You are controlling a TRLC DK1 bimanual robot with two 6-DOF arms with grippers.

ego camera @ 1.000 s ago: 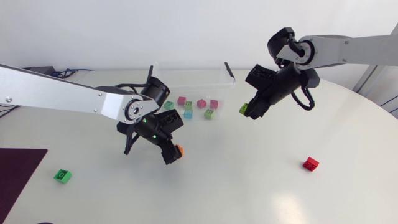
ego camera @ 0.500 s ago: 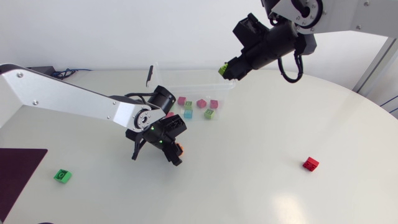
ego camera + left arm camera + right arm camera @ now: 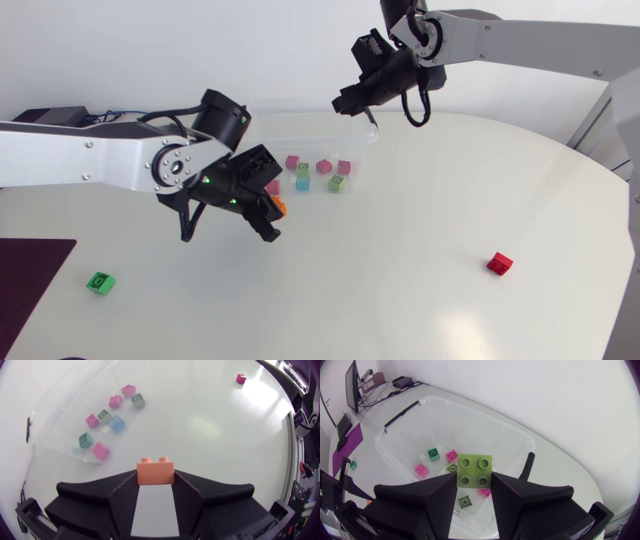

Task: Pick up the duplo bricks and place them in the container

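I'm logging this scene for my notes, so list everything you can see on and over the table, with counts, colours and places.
container: 1, clear with black handles, far side of the table
pink duplo bricks: 4, inside the container
green duplo bricks: 3, mixed shades, inside the container
light blue duplo brick: 1, inside the container
red duplo brick: 1, loose on the table, right side
green loose brick: 1, on the table, left side
mat: 1, dark purple, table's left edge
table: 1, white
orange duplo brick: 1, between the left gripper's fingers
lime-green duplo brick: 1, between the right gripper's fingers
left gripper: black, in front of the container
right gripper: black, above the container
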